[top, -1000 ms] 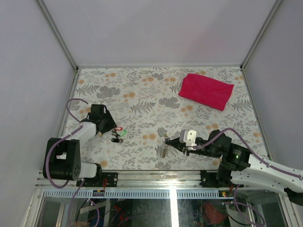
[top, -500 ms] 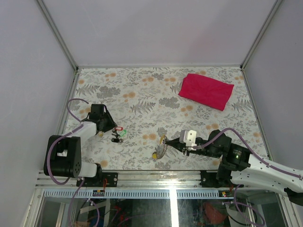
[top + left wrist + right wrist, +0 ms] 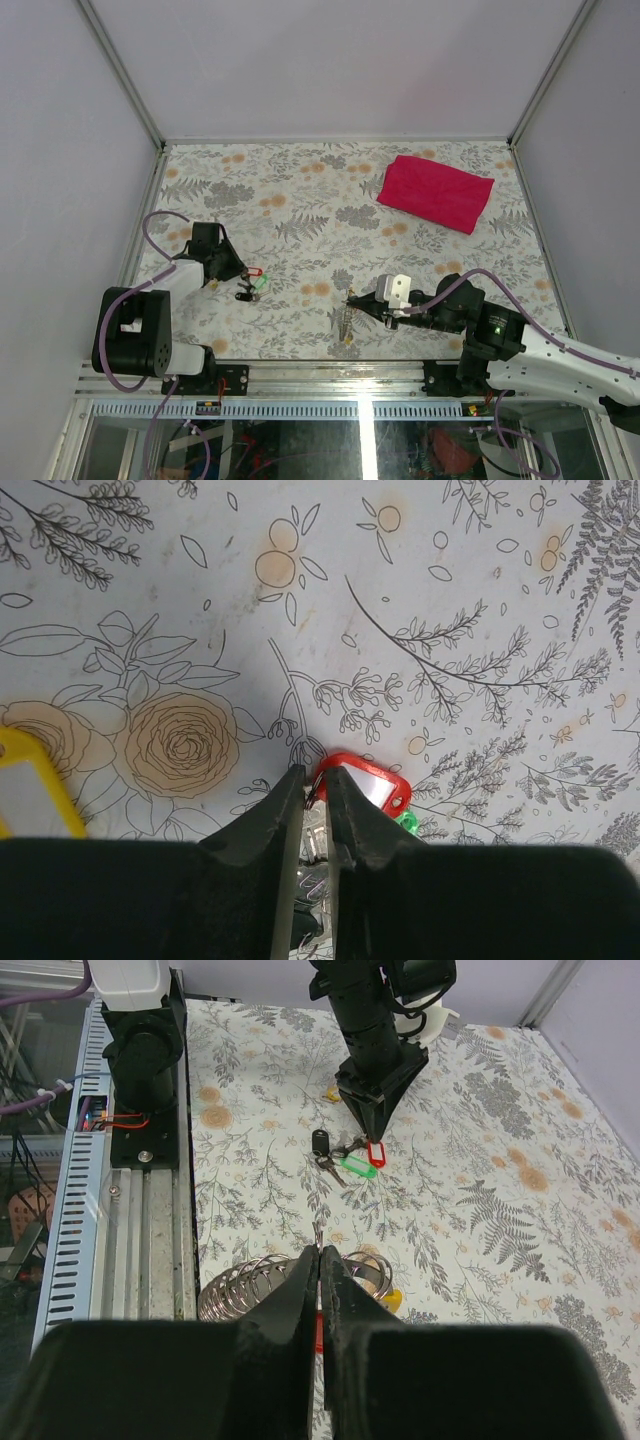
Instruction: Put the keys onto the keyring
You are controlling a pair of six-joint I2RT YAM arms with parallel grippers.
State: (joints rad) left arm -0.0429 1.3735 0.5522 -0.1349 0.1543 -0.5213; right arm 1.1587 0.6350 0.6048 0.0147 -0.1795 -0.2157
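The keys [image 3: 250, 284] lie left of centre on the floral table: a red tag [image 3: 365, 783], a green tag [image 3: 407, 822] and a small black piece [image 3: 320, 1142]. My left gripper [image 3: 237, 271] touches their left side. In the left wrist view it [image 3: 316, 780] is closing on the thin wire loop at the red tag's end. The keyring [image 3: 346, 318], a coil of silvery rings [image 3: 240, 1280] with a yellow tag [image 3: 392, 1300], hangs at my right gripper [image 3: 353, 297]. The right gripper [image 3: 320, 1252] is shut on it, with a bit of red between the fingers.
A big red cloth [image 3: 435, 192] lies at the back right. A loose yellow tag [image 3: 25, 770] lies left of my left gripper. The table's near edge rail [image 3: 140, 1210] runs just beside the keyring.
The keyring fanned out to the left half a second ago and now hangs narrow again under the right gripper. The left gripper stays at the keys.
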